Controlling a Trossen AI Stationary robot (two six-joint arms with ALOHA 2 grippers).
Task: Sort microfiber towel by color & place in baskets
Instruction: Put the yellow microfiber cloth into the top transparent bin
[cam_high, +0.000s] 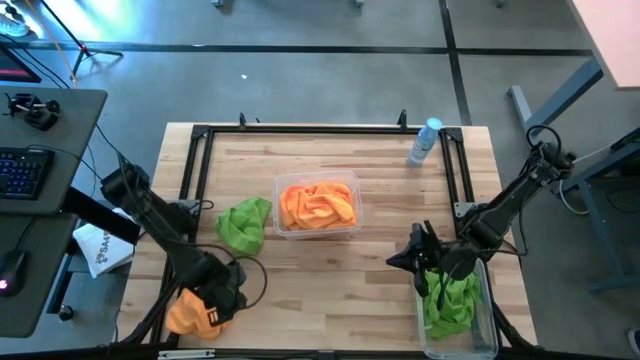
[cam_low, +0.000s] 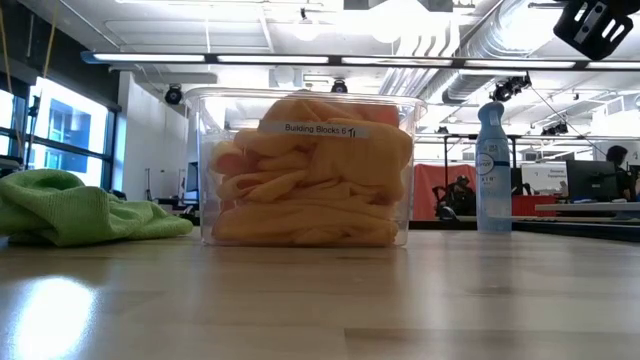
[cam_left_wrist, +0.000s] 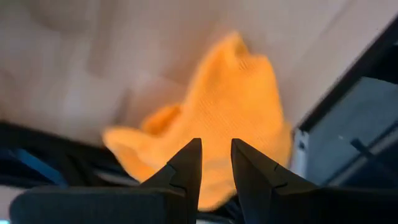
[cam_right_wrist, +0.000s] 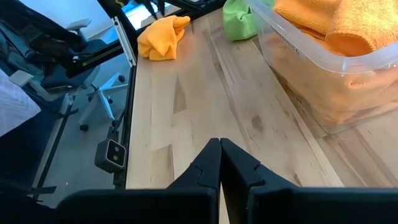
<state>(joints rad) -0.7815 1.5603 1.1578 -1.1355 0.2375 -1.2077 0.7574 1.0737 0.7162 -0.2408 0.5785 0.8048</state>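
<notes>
Hovering with slightly parted left tool (cam_left_wrist: 216, 163) over orange towel (cam_high: 192, 315) at near-left bench (cam_high: 330, 300) corner, probably for pickup, right tool (cam_right_wrist: 219, 163) idling shut.

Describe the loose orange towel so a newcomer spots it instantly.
Start at the wooden table and go to its near-left corner, under the left gripper. There lies the orange towel, crumpled at the edge. Unlike the other orange towels, it is in no bin.

Left gripper (cam_left_wrist: 216, 163) slightly parted, low; right gripper (cam_right_wrist: 220, 163) closed, idle.
</notes>
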